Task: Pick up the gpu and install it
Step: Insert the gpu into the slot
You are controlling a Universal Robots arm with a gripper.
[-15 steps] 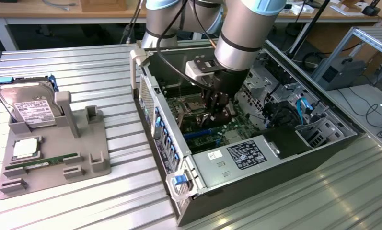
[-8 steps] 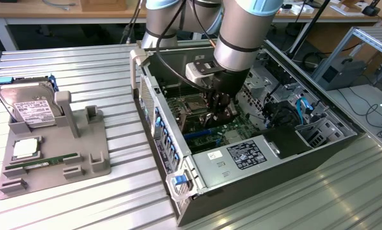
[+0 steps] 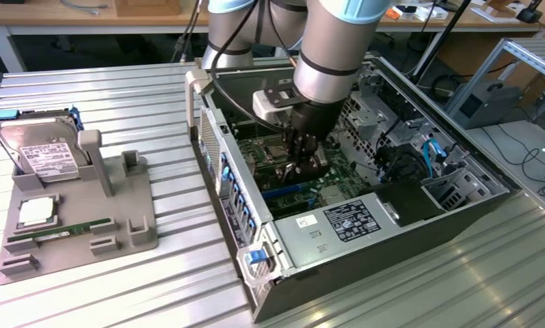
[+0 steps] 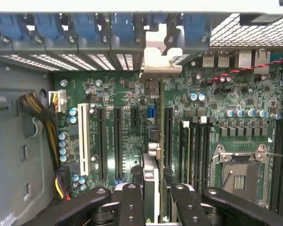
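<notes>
Several long black slots (image 4: 117, 141) flank the gpu (image 4: 151, 186), pinched by the gripper (image 4: 154, 207) over the motherboard (image 4: 122, 94).

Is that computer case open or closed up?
Open: the computer case has no side panel on, so the motherboard lies exposed and the arm reaches inside.

Case wall (image 3: 219, 171) and drive cage (image 3: 457, 188) flank tool (image 3: 304, 164) and gpu (image 4: 151, 176).

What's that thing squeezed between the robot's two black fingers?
The gpu, a thin green card seen edge-on, sits between the fingers in the wrist view.
</notes>
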